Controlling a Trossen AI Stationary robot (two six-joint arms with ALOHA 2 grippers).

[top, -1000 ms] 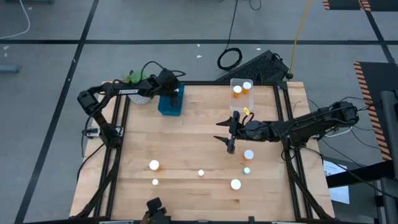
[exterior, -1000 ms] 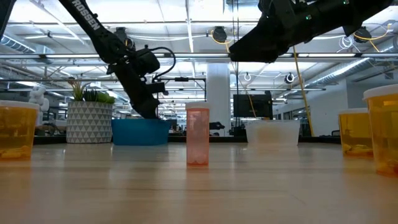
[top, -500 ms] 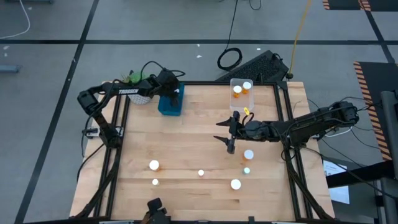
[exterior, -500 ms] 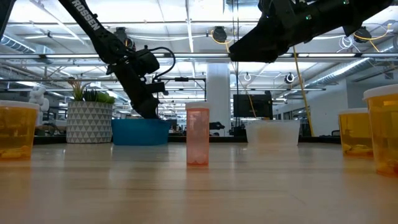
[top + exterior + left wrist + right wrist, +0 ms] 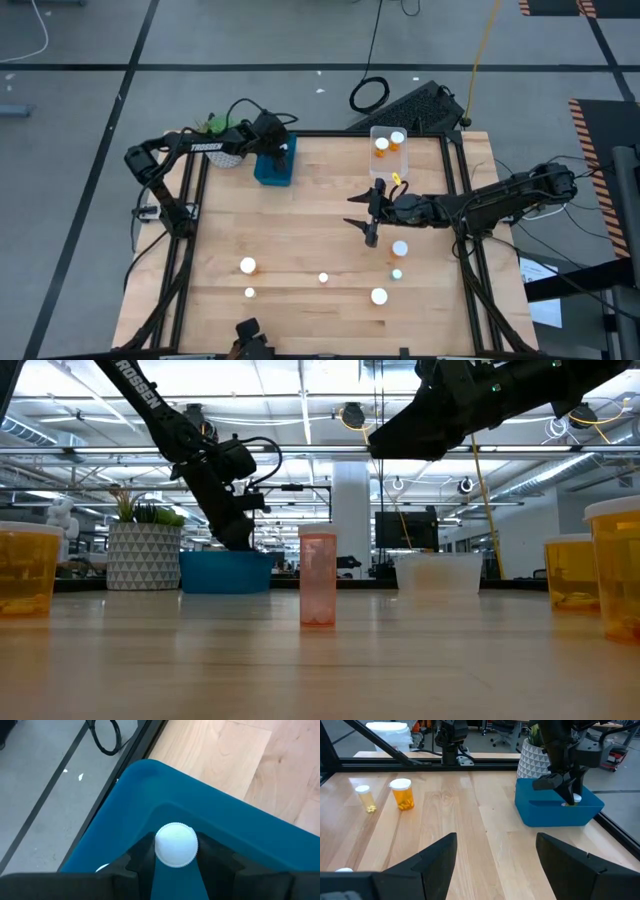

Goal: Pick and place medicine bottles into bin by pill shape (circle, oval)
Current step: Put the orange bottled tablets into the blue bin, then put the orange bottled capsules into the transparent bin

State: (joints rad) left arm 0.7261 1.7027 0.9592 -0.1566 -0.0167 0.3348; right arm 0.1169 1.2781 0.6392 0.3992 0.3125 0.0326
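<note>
Nothing moved since earlier frame. Left gripper [image 5: 176, 865] clamped on white-capped bottle [image 5: 176, 845] inside blue bin [image 5: 235, 827]; right gripper [image 5: 372, 215] fingers spread, empty.

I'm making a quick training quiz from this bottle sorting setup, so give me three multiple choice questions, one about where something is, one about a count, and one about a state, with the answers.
1. Where is the left gripper?
A. Over the blue bin
B. Over the clear bin
C. Beside the potted plant, off the table

2. How many bottles lie in the clear bin in the high view?
A. None
B. Two
C. Five

3. What is the right gripper doing?
A. Shut on a bottle
B. Open and empty above the table
C. Pressed flat on the wood

Answers: 1 A, the left wrist view shows blue walls around its fingers. 2 B, two caps show inside the clear bin. 3 B, the right wrist view shows its fingers spread with nothing between, while the left gripper holds a white-capped bottle.
</note>
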